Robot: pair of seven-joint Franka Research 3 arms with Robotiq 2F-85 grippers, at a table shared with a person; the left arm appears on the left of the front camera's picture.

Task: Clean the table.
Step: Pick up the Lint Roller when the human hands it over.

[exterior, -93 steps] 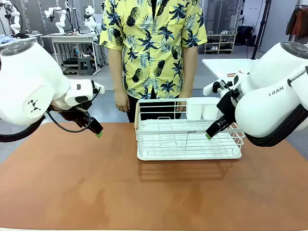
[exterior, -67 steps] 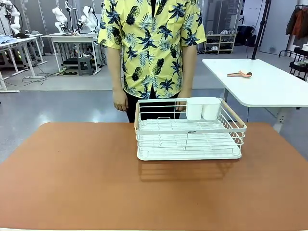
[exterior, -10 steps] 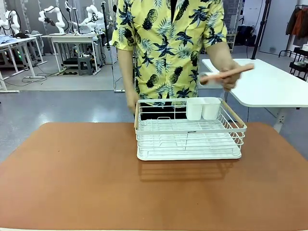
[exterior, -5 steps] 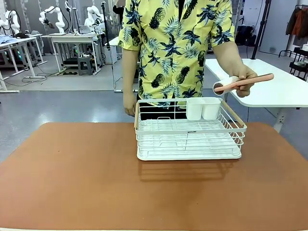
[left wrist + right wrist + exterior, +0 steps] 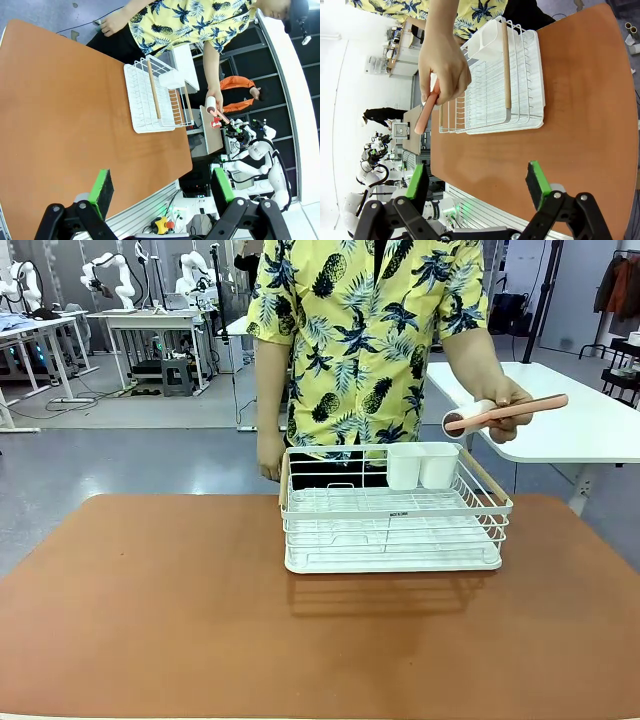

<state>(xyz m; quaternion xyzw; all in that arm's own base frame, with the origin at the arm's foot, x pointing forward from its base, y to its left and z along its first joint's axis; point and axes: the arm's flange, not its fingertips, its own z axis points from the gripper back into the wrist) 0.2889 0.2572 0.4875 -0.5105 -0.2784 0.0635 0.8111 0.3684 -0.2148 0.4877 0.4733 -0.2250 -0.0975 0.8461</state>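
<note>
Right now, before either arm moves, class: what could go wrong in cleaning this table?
1. The person's hand wraps the pink-handled roller mid-handle; the open right claw taking it might nip that hand.
2. The dish rack stands on the table; rolling near it may knock it, and likely misses the part beneath.

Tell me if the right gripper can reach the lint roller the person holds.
Probably yes: the right gripper is open, and nothing stands between it and the lint roller, held up by the person's hand near the dish rack.
</note>
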